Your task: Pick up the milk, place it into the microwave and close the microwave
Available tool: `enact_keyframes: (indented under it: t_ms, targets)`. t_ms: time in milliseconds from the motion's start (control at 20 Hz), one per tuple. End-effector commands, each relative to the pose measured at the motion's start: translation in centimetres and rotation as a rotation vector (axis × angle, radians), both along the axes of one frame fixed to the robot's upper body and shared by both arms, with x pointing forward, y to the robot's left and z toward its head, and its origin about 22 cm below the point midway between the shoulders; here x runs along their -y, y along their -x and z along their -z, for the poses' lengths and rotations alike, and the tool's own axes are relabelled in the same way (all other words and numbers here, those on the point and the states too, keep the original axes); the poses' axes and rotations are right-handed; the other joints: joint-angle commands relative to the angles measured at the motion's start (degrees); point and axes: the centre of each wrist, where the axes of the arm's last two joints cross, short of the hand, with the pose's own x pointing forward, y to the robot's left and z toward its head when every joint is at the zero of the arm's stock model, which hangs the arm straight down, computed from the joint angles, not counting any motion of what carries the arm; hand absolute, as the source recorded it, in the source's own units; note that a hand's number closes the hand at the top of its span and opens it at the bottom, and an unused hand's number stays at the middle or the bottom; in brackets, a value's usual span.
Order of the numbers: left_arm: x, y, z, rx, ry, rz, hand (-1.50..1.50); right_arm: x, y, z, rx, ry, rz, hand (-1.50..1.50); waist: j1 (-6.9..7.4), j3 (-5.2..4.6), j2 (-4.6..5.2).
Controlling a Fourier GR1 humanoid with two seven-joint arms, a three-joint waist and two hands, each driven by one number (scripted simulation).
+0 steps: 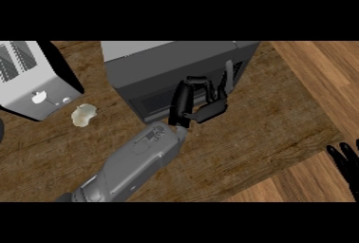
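Note:
The grey microwave [175, 61] stands at the back middle of the wooden counter, with its dark door front [151, 102] facing me. My left hand [203, 107] reaches up from the lower left and lies against the right part of that door, its fingers bent and holding nothing. No milk carton shows anywhere in the head view. The door looks flush with the microwave body. My right hand [345, 161] rests open at the right edge, fingers up, off the counter's corner.
A white and grey toaster [35, 80] stands at the back left. A small pale lump [83, 115] lies on the counter [231, 142] between toaster and microwave. Wooden floor shows to the right and lower right.

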Motion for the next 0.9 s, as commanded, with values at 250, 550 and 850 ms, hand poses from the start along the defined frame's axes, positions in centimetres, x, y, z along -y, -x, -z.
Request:
enact_keyframes:
  t_ms: [250,550,850]
  targets:
    - [0.2,-1.8,-1.3,0.017,0.001,-0.007,1.50,-0.3,0.7,-0.1,-0.013,-0.064,-0.059,-1.50,-1.19,0.11,1.18]
    - [0.3,-2.0,-1.3,0.033,0.001,-0.023,1.50,0.1,1.0,-0.6,-0.020,-0.060,-0.059,-1.50,-1.79,0.10,1.18]
    - [0.1,-2.0,-0.9,0.020,0.008,-0.030,1.50,0.5,1.2,-1.5,-0.019,-0.043,-0.095,-1.50,-1.46,0.06,0.95]
